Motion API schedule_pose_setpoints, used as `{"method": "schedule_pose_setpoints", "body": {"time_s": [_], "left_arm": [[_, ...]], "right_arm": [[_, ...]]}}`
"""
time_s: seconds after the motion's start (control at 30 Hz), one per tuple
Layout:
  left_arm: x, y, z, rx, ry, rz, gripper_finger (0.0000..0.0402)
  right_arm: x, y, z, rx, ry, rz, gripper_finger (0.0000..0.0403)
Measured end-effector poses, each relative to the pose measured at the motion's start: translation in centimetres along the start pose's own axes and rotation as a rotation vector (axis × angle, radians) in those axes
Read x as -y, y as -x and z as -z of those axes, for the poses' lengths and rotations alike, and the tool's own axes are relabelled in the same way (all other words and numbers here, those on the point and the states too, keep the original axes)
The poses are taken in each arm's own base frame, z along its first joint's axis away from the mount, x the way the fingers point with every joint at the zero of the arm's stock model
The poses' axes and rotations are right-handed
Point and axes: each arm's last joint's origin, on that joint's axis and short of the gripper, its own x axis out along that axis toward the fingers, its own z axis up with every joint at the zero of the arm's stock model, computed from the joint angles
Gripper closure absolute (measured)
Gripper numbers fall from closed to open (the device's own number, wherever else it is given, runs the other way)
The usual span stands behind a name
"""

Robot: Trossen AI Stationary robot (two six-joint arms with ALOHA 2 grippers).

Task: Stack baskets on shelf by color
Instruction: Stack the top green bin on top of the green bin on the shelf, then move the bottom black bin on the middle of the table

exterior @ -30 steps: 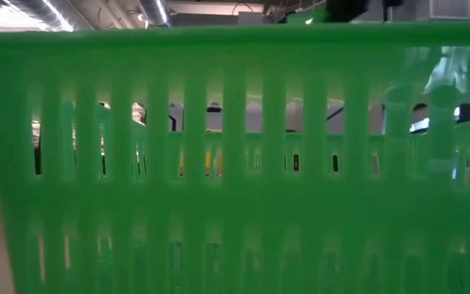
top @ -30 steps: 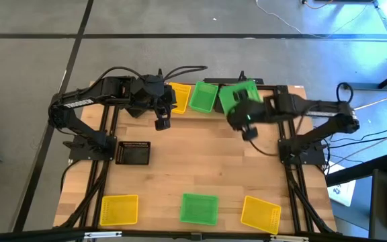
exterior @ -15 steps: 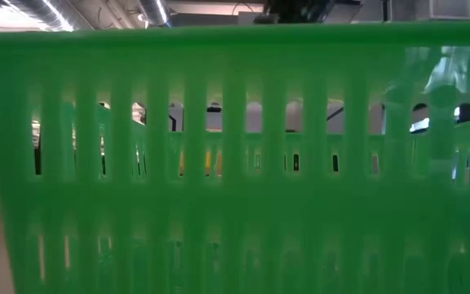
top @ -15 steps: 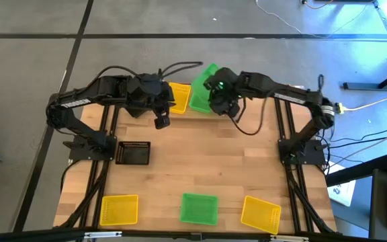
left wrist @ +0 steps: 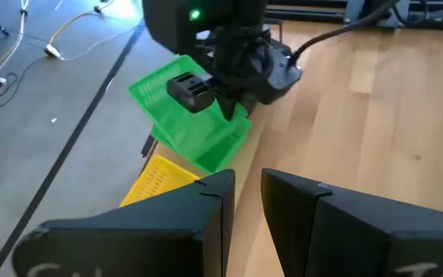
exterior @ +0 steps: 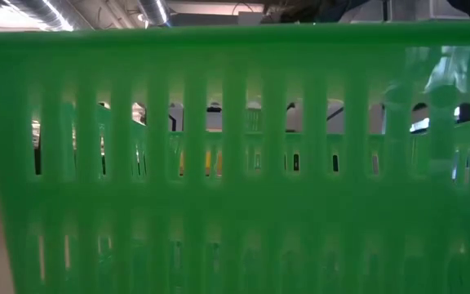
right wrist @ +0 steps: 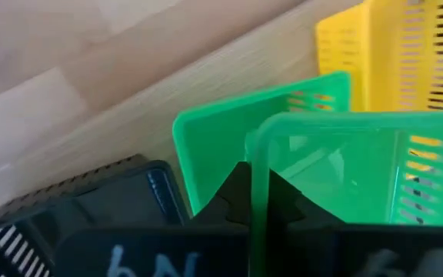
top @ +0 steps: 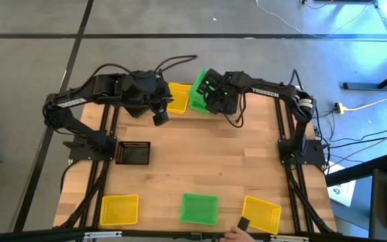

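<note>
The right gripper (top: 210,99) is at the upper centre of the high view, its jaws clamped together on the rim of a green basket (top: 200,89). In the right wrist view the rim passes edge-on between the two dark fingers (right wrist: 233,192), and the held basket (right wrist: 337,173) sits tilted over a second green basket (right wrist: 229,131) directly beneath it. Both lie at the back edge of the wooden table (top: 200,161). A yellow basket (top: 177,98) sits just beside them, toward frame left.

The left gripper (top: 160,118) hovers near the yellow basket, slightly below it in the high view. Its jaws stand a little apart with nothing between them; the left wrist view shows a narrow gap between the fingers (left wrist: 206,208).

A black basket (top: 134,152) rests on the table at centre left of the high view. Along the bottom of that view lie three further baskets, well apart from one another: a yellow one (top: 119,209) at lower left, a green one (top: 199,208) at lower centre, and a tilted yellow one (top: 261,214) at lower right. A person's hand (top: 235,234) appears at the bottom edge, near the lower-right yellow basket.

The low view is filled by the slotted wall of a green basket (exterior: 235,163).
</note>
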Motion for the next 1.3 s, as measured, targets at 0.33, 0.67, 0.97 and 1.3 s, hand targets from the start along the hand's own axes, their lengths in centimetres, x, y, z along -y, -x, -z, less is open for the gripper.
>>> {"method": "schedule_pose_setpoints", "body": {"time_s": [0.33, 0.67, 0.97, 1.3], "left_arm": [[-0.9, -0.2, 0.0, -0.005, 0.011, -0.04, 0.0343], [-1.1, -0.3, 0.0, -0.009, 0.014, -0.048, 0.0343], [-1.0, -0.3, 0.1, -0.009, 0.013, -0.046, 0.0343], [-1.0, -0.3, 0.3, -0.031, 0.015, -0.046, 0.0343]], "right_arm": [[-0.3, -0.5, 0.5, -0.004, 0.081, -0.04, 0.0403], [-0.6, -0.6, 0.5, -0.003, 0.052, -0.061, 0.0381], [-0.5, -0.7, 0.5, -0.004, 0.027, -0.051, 0.034], [1.7, 3.1, -0.6, -0.036, -0.153, 0.009, 0.0327]]}}
